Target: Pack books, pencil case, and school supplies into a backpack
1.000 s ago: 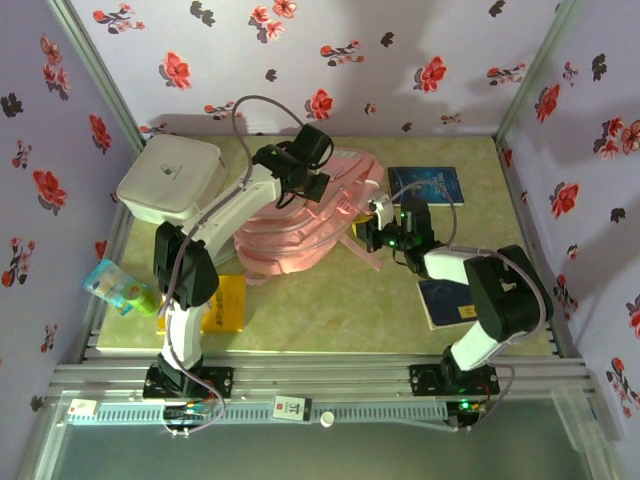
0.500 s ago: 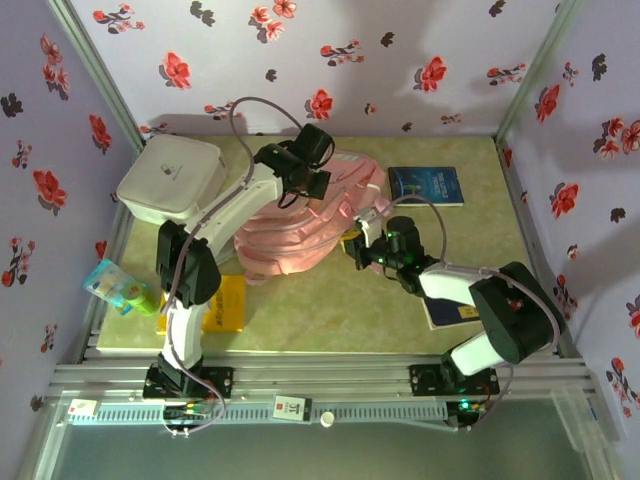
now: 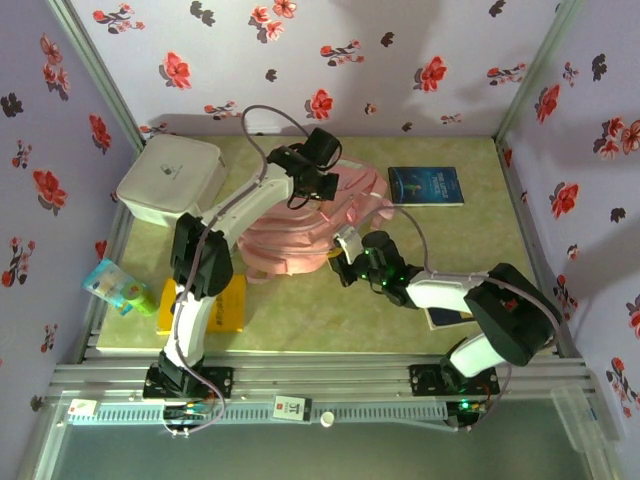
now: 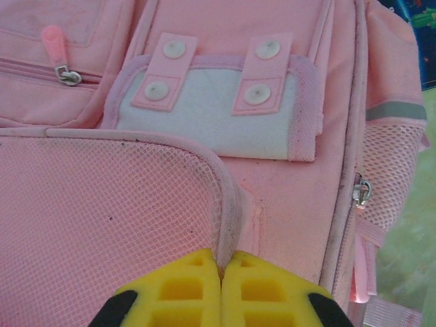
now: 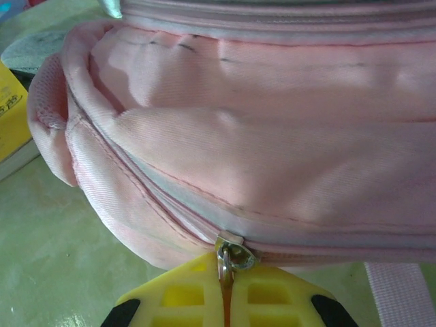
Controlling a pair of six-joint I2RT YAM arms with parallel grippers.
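Beside the backpack (image 3: 300,235), a blue book (image 3: 425,185) and a yellow book (image 3: 228,305) lie unpacked. Left gripper (image 4: 220,283) jaws pinch its mesh pocket (image 4: 102,218) edge, right gripper (image 5: 228,286) jaws pinch its zip pull (image 5: 230,257); nothing looks packed yet

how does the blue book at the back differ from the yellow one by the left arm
The dark blue paperback lies uncovered at the far right; the bright yellow paperback lies near left, partly under the left arm. Both lie flat outside the pale-pink fabric backpack.
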